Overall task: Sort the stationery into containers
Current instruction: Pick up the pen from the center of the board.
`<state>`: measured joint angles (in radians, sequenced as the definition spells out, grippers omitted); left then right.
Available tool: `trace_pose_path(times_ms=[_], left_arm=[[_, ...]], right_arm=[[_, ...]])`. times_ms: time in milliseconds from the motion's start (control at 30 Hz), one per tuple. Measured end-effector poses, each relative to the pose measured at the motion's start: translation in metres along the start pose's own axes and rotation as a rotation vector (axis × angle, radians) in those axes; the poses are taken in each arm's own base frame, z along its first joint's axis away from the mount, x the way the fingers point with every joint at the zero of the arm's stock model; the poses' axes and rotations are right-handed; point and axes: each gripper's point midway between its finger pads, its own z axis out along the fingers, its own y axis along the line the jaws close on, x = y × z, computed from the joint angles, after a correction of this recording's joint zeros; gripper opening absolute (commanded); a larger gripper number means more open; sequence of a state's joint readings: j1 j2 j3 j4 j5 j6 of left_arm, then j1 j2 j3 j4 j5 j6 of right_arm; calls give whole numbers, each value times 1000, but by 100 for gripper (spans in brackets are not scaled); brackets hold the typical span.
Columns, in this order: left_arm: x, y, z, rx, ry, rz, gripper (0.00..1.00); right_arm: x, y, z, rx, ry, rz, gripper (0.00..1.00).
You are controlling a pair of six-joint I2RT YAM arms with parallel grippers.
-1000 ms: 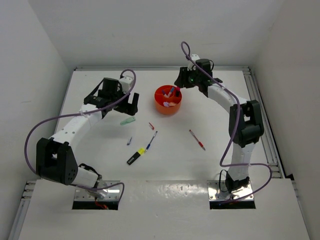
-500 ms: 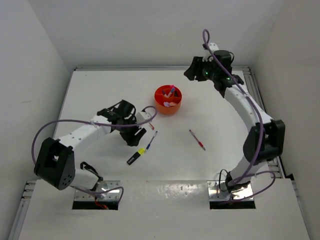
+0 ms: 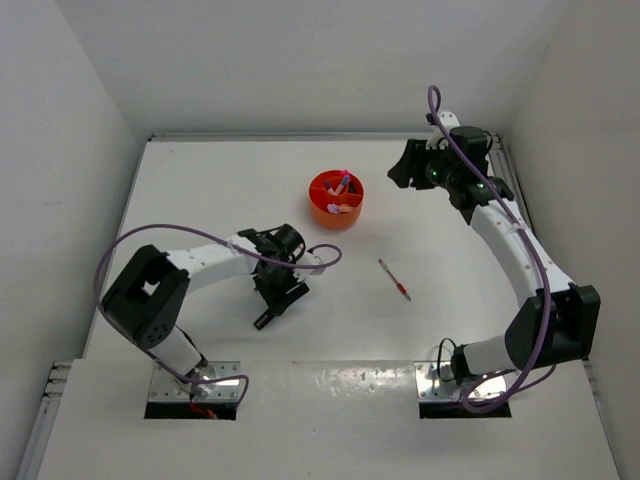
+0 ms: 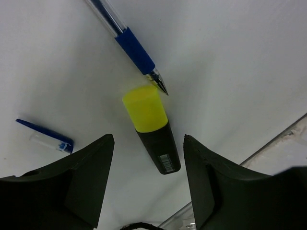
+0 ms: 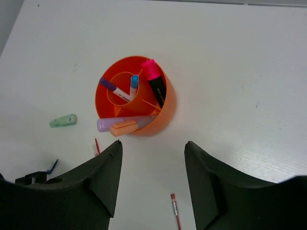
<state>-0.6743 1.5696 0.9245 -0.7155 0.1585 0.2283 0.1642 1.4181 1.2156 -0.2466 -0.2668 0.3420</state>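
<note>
Swung from the table's 10 o'clock to its 7 o'clock: left gripper, half open, astride the yellow-capped highlighter, gripping nothing. Only from the left wrist: blue pen tip beside the cap at 12 o'clock. Right gripper parted, empty, raised at the orange tub's 2 o'clock.

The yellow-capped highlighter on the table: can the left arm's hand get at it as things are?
Probably yes. The left hand hovers right over the yellow-capped highlighter, jaws open on either side of it. Only the blue pen tip lies close by its cap.
</note>
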Motion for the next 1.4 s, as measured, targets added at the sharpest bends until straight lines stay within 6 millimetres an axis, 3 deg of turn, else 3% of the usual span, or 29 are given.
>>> trace_pose_path(times_ms=[233, 400, 533, 800, 933, 1067, 1200, 1300, 1400], left_arm=[[16, 7, 19, -48, 119, -54, 64], [15, 10, 20, -69, 134, -65, 46], [16, 9, 20, -66, 140, -64, 24], [4, 5, 11, -37, 75, -65, 8], [-40, 11, -31, -48, -139, -77, 9], [-109, 21, -114, -113, -506, -71, 16], [-152, 14, -186, -116, -783, -63, 18], [-170, 7, -212, -83, -883, -72, 18], [-178, 2, -215, -44, -910, -91, 18]], right_arm=[[-1, -2, -11, 11, -5, -5, 54], [-3, 0, -14, 5, -14, -9, 52], [-2, 2, -14, -1, -12, -13, 50], [14, 23, -17, -59, 21, -50, 47], [19, 46, -22, -129, 35, -60, 43], [26, 77, -26, -222, 62, -25, 50], [33, 112, -31, -321, 107, 63, 59], [30, 134, -33, -377, 126, 111, 64], [24, 151, -31, -416, 130, 142, 65]])
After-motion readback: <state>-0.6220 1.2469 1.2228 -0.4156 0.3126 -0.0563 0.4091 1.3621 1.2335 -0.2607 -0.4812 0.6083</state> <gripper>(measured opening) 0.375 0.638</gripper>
